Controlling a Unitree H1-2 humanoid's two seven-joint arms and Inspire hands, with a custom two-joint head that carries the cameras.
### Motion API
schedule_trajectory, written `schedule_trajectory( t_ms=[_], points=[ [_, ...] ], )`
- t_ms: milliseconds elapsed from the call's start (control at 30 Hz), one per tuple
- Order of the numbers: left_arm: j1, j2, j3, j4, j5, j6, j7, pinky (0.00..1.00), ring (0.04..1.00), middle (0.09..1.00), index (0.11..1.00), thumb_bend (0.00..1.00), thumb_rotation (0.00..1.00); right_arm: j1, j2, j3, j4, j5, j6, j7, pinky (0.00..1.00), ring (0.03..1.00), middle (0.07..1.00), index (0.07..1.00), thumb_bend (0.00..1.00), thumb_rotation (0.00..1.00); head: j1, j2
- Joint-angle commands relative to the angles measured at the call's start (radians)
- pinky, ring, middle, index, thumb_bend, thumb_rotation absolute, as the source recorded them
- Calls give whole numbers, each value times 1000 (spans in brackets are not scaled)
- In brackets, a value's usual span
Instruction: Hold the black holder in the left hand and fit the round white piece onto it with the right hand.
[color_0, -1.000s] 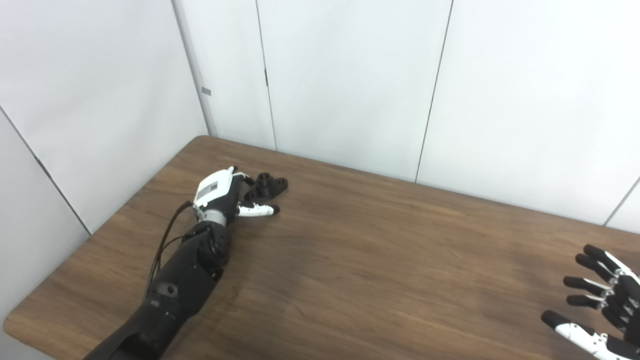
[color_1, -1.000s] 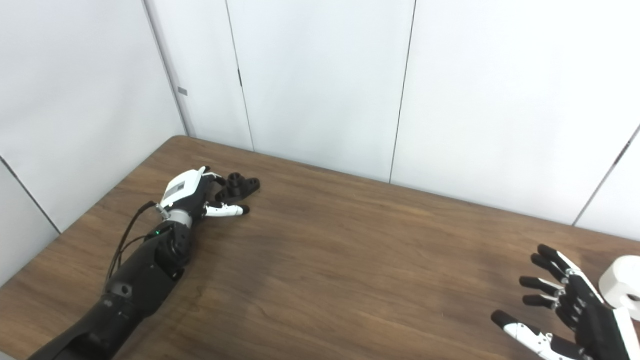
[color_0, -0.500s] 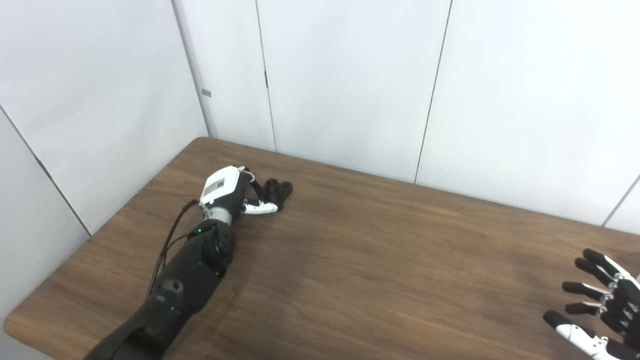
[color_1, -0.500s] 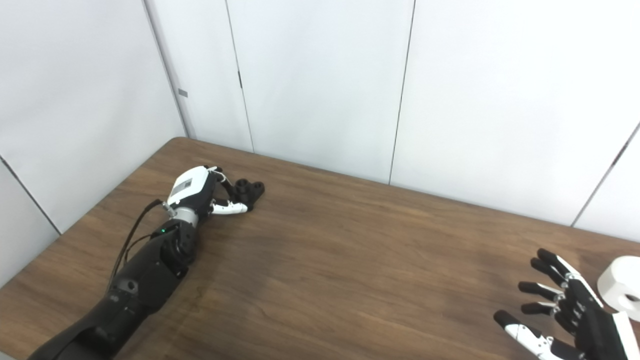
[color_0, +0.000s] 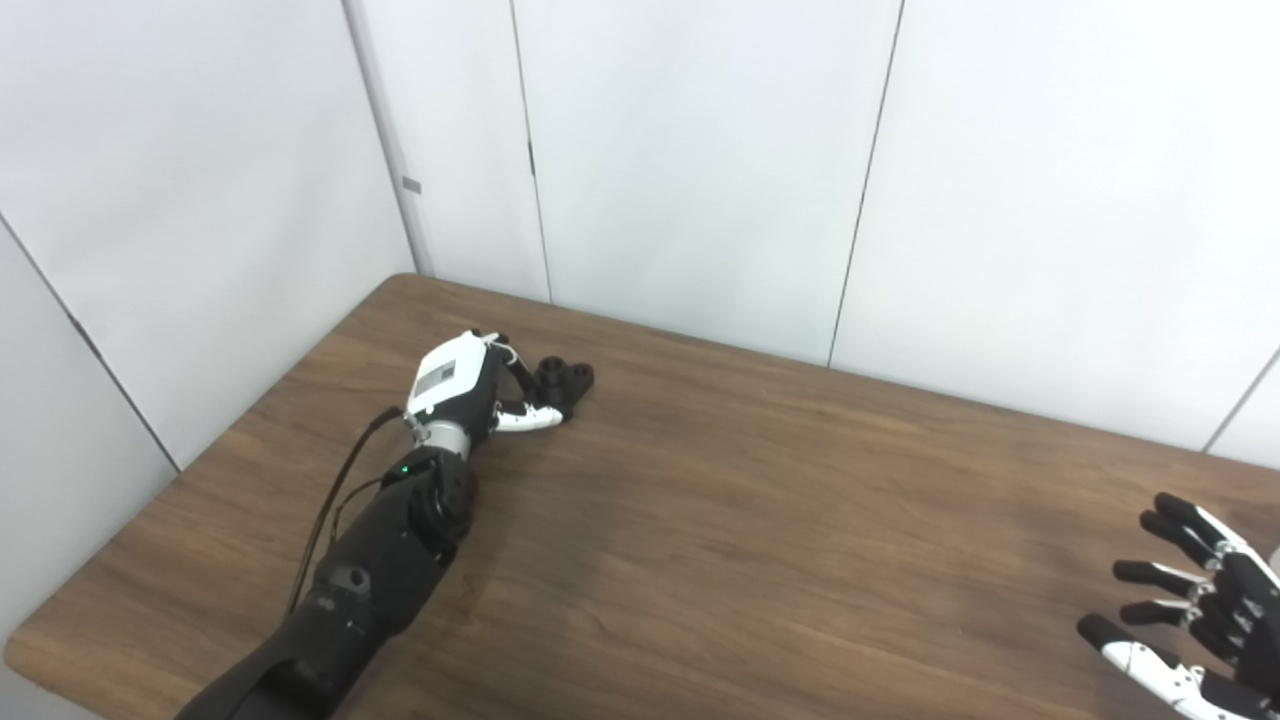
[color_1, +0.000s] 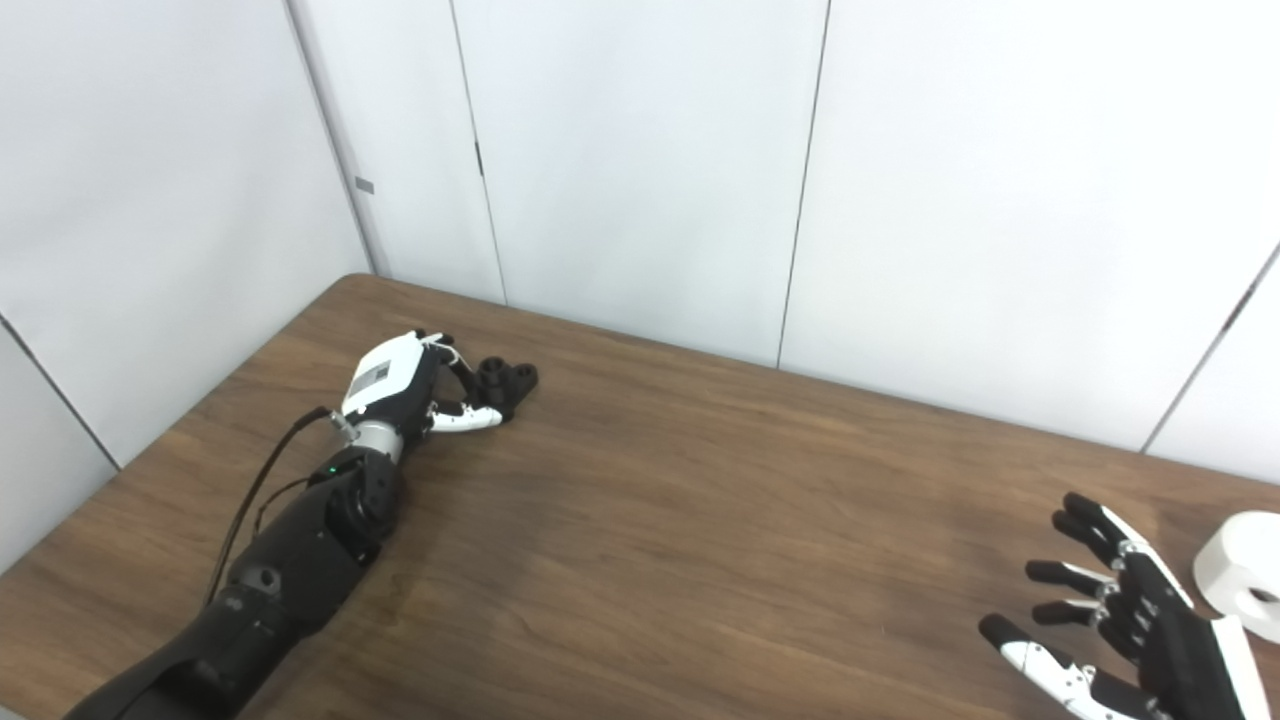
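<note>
I see a brown wooden tabletop (color_0: 760, 520) with a round corner. Behind it stand plain white walls (color_0: 690, 150) with thin dark lines running down.

Showing black arms w/ loose cable; left hand (color_0: 462, 380) white-backed w/ grey label; right hand (color_1: 1130, 625) black, white trim.

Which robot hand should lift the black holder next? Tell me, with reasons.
Left. The left robot hand is already at the black holder, fingers curled against it. The right robot hand is open, far across the table.
</note>
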Motion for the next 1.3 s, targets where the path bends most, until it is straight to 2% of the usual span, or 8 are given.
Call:
schedule_trajectory(
  t_ms=[0, 167, 400, 500, 633, 900, 1100, 1267],
  points=[
    [15, -1, -39, -26, 8, -66, -36, 1000, 1000, 893, 485, 524, 56, -33, 4, 0, -13, 13, -44, 0, 575, 708, 866, 872, 433, 0, -4, -1],
    [51, 1, -81, -111, 8, -121, -79, 1000, 1000, 910, 484, 524, 56, -37, 11, 2, 1, -2, -47, -11, 570, 700, 859, 868, 447, 0, -31, 0],
    [87, 16, -154, -251, -16, -250, -209, 1000, 1000, 944, 485, 525, 58, -47, 15, 5, 38, -19, -87, -18, 567, 694, 847, 861, 486, 0, -91, 6],
    [93, 6, -188, -290, -11, -298, -251, 1000, 1000, 945, 484, 524, 58, -50, 21, 7, 52, -30, -105, -29, 557, 688, 834, 854, 496, 20, -113, 10],
    [95, -9, -242, -331, -20, -369, -316, 1000, 1000, 931, 483, 524, 57, -50, 25, 10, 69, -42, -137, -38, 543, 673, 829, 844, 523, 103, -145, 17],
    [74, -25, -319, -344, 0, -507, -382, 970, 1000, 920, 482, 524, 59, -51, 31, 9, 94, -45, -182, -38, 543, 671, 828, 845, 546, 217, -193, 30],
    [63, -49, -334, -330, -4, -543, -403, 982, 1000, 916, 482, 524, 59, -51, 40, 3, 97, -37, -186, -39, 540, 667, 826, 842, 564, 222, -221, 43],
    [49, -68, -344, -293, 2, -577, -416, 962, 1000, 912, 482, 524, 59, -58, 42, 1, 107, -47, -183, -44, 549, 676, 830, 842, 595, 281, -265, 63]
  ],
)
